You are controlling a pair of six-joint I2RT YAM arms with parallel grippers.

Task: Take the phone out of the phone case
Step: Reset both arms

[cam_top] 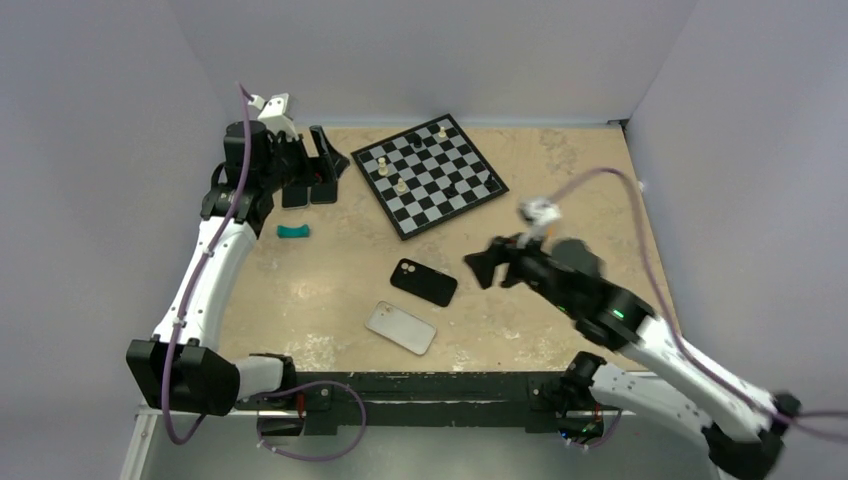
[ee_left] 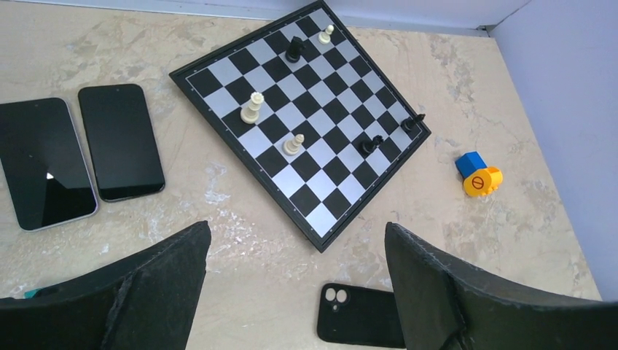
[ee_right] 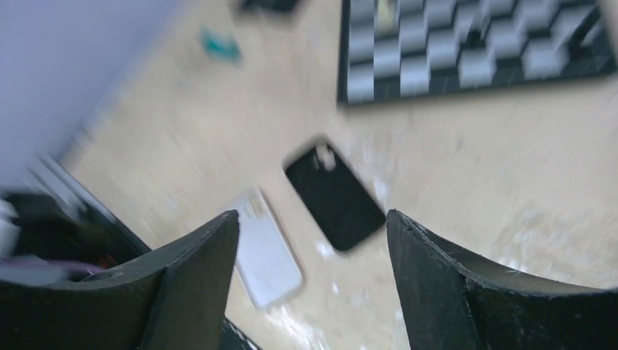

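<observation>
The phone (cam_top: 400, 327) lies back up, white-silver, near the table's front edge. The phone case (cam_top: 423, 281), a matte black shell with a camera cut-out, lies flat just behind it, apart from it. My right gripper (cam_top: 487, 268) is open and empty, hovering just right of the case. In the blurred right wrist view the case (ee_right: 334, 195) and the phone (ee_right: 266, 248) lie below, between the open fingers around my right gripper (ee_right: 313, 226). My left gripper (cam_top: 312, 160) is open and empty at the far left. In the left wrist view the case shows at the bottom (ee_left: 361, 315).
A chessboard (cam_top: 478, 195) with a few pieces lies at the back centre. Two other dark-screened handsets (ee_left: 44, 164) (ee_left: 120, 142) lie face up at the far left. A teal piece (cam_top: 293, 232) lies left of centre. A blue-and-yellow toy (ee_left: 479, 175) sits right of the board.
</observation>
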